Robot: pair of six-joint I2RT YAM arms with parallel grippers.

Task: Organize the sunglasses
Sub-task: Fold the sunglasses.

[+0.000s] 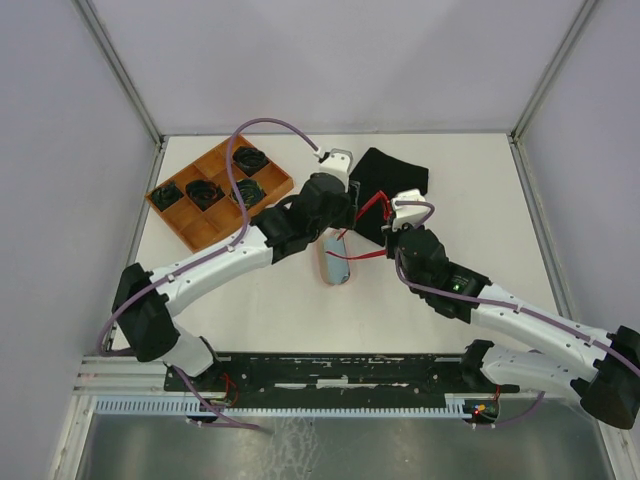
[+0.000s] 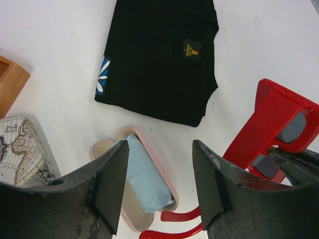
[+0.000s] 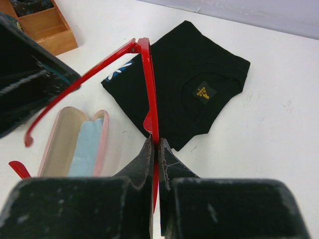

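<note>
The red-framed sunglasses with dark lenses hang above the table, arms unfolded. My right gripper is shut on the thin edge of their red frame. One red arm reaches toward my left gripper, which is open with nothing between its fingers. It hovers over the open pink case holding a pale blue cloth. In the top view the sunglasses sit between left gripper and right gripper, above the pink case.
A folded black cloth lies behind the grippers. A wooden compartment tray with dark items stands at the back left. A grey map-patterned case lies left of the pink case in the left wrist view.
</note>
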